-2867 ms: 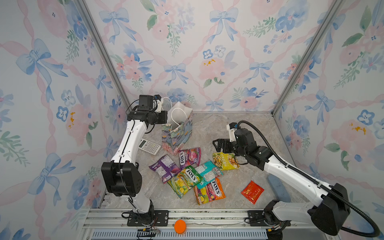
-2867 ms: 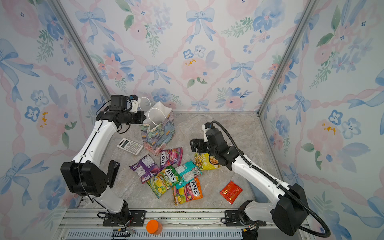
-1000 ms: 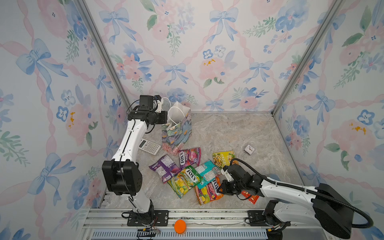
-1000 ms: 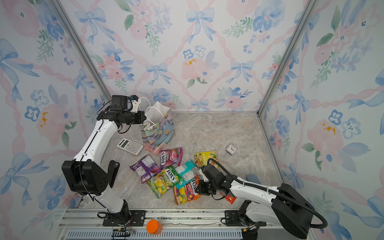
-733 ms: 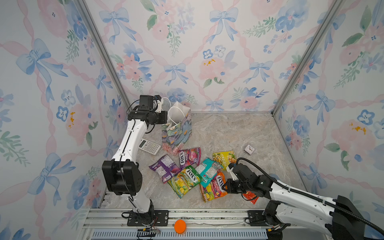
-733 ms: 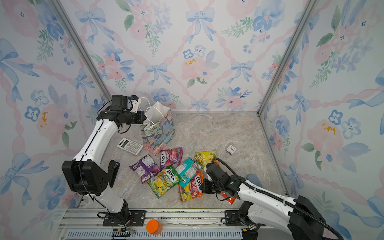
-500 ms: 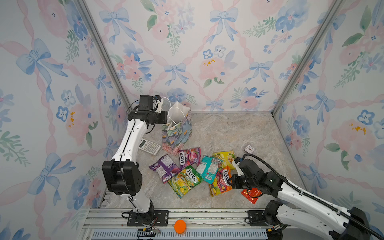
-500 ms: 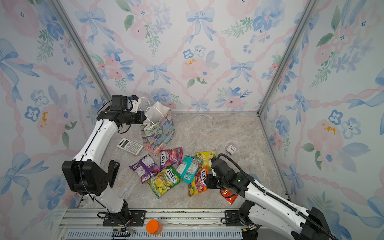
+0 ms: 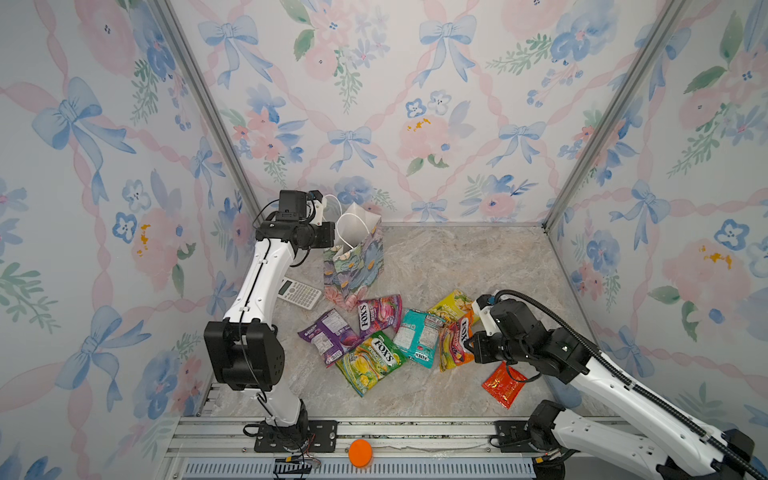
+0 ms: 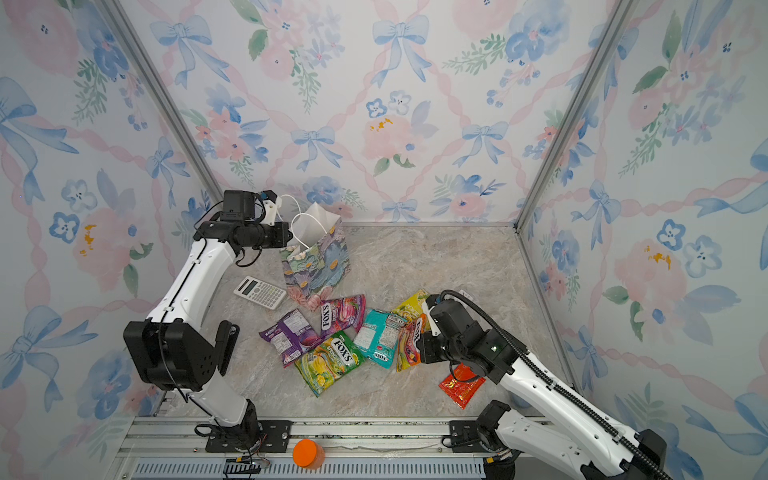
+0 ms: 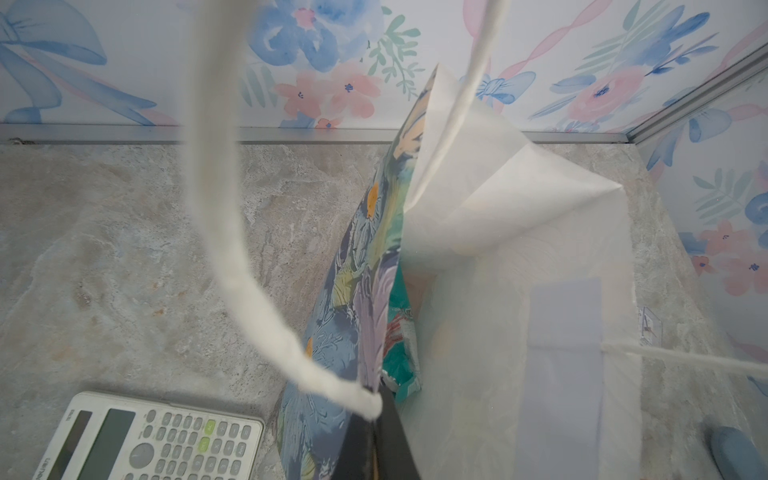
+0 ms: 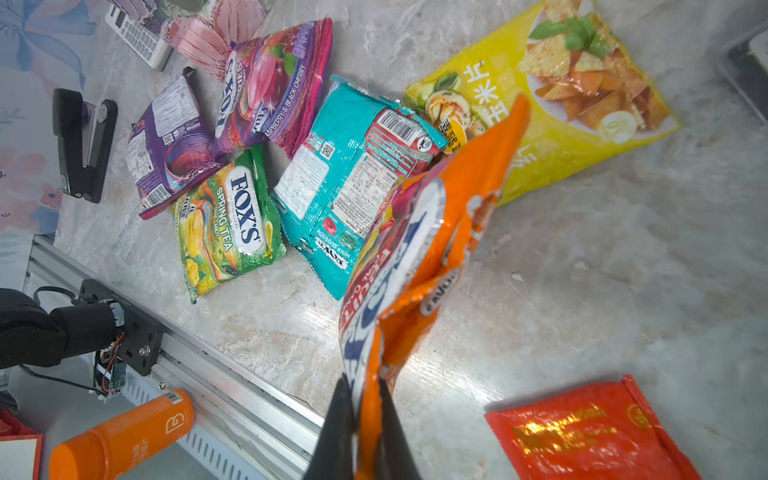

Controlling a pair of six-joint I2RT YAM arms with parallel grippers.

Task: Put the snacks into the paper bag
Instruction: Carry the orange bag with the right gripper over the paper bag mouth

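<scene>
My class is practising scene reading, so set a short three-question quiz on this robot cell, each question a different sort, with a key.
1. True or false: the right pincer is shut on the orange packet.
2. The left pincer is: A wide open, holding nothing; B shut on the paper bag at its rim; C parked low, away from everything.
3. Fill in: the small sachet lying by itself is coloured ____.
Key: 1 true; 2 B; 3 red.
</scene>
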